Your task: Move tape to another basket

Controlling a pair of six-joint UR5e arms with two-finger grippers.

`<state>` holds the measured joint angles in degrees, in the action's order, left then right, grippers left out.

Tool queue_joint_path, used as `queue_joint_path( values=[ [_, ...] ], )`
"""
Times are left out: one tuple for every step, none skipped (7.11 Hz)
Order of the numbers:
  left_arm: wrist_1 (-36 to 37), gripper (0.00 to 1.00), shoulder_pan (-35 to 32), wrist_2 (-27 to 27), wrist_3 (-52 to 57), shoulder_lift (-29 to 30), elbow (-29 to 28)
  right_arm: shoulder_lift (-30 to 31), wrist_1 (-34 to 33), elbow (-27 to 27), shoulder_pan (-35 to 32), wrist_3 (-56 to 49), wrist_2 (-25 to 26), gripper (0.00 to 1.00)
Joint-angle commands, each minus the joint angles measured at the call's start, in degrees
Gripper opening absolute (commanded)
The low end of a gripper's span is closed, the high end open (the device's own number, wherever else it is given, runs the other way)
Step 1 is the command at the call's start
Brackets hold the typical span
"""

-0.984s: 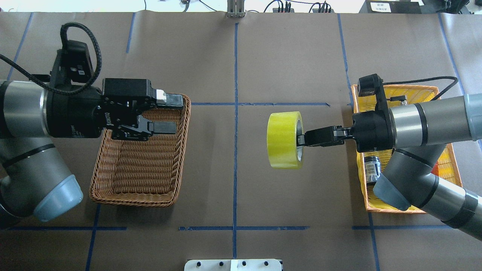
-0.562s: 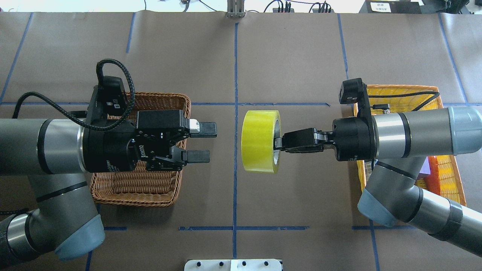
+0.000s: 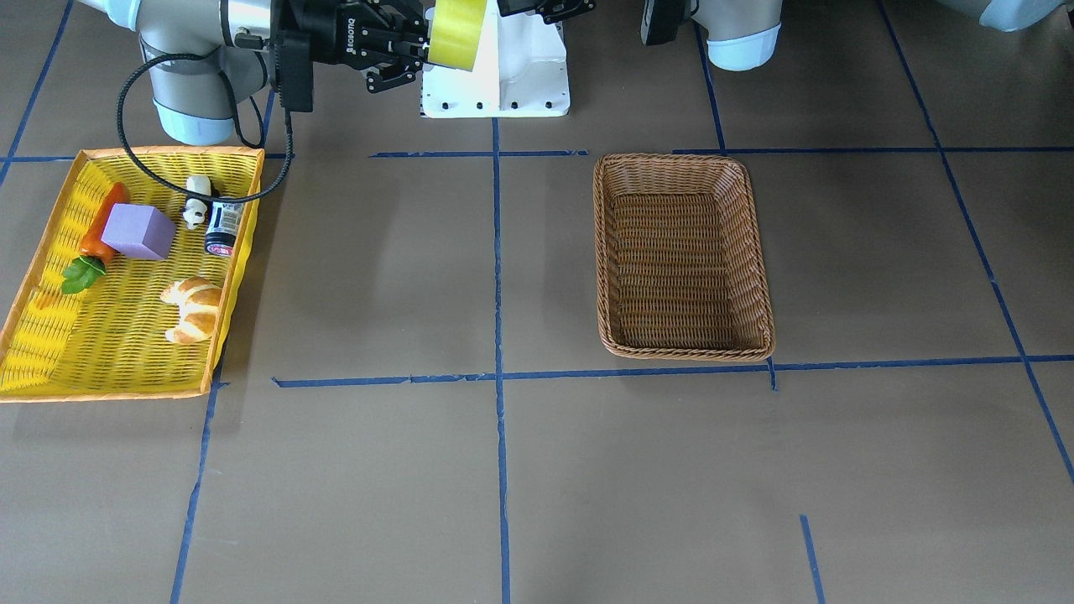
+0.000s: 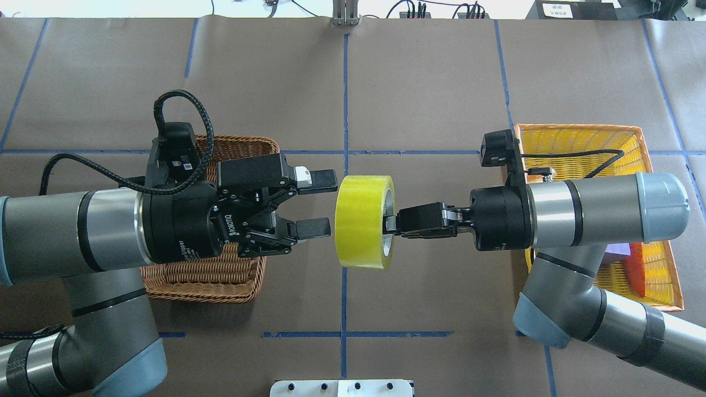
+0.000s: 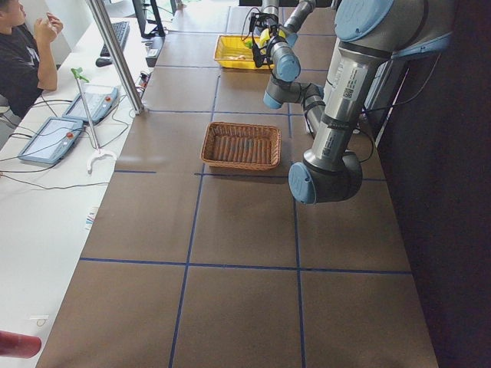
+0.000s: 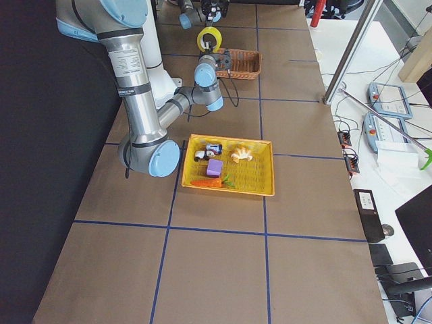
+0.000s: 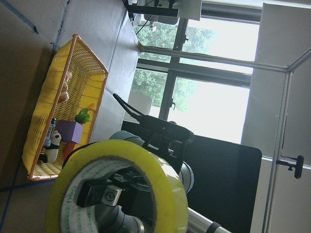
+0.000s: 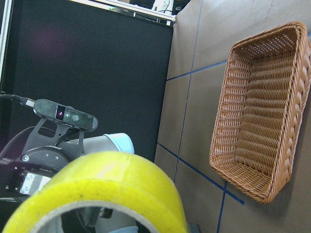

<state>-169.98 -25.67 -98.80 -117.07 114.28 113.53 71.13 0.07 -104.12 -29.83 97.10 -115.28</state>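
The yellow-green tape roll hangs on edge in the air over the table's middle line. My right gripper is shut on its rim, one finger inside the white core. My left gripper is open, its two fingers just left of the roll, level with it; I cannot tell if they touch it. The brown wicker basket lies under my left wrist, partly hidden, and shows whole and empty in the front-facing view. In the left wrist view the roll faces the camera close up. In the right wrist view the roll fills the bottom.
The yellow basket with orange rim sits under my right arm; it holds a croissant, a purple block, a carrot, a small can and a panda toy. The robot's white base stands at the near edge.
My right arm has carried the tape left to the middle line. My left arm has swung from over the brown basket toward the roll, gripper still open.
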Motion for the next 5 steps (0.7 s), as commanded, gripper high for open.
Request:
queue_joint_path(
  values=[
    [0.0, 1.0, 0.62, 0.54, -0.09, 0.51, -0.06, -0.21, -0.07, -0.12, 2.74, 0.02, 2.4, 0.03],
    [0.0, 1.0, 1.23, 0.54, -0.09, 1.29, -0.15, -0.64, -0.07, -0.12, 3.28, -0.16, 3.47, 0.03],
    [0.0, 1.0, 2.19, 0.45, -0.09, 1.39, -0.23, -0.99, -0.07, -0.03, 3.37, -0.16, 3.57, 0.03],
    [0.0, 1.0, 3.25, 0.54, -0.09, 1.48, -0.24, -1.08, -0.07, -0.12, 3.37, -0.16, 3.74, 0.03],
    [0.0, 1.0, 3.43, 0.45, -0.09, 1.48, -0.24, -1.43, -0.07, -0.12, 3.37, -0.16, 3.83, 0.03]
  ],
)
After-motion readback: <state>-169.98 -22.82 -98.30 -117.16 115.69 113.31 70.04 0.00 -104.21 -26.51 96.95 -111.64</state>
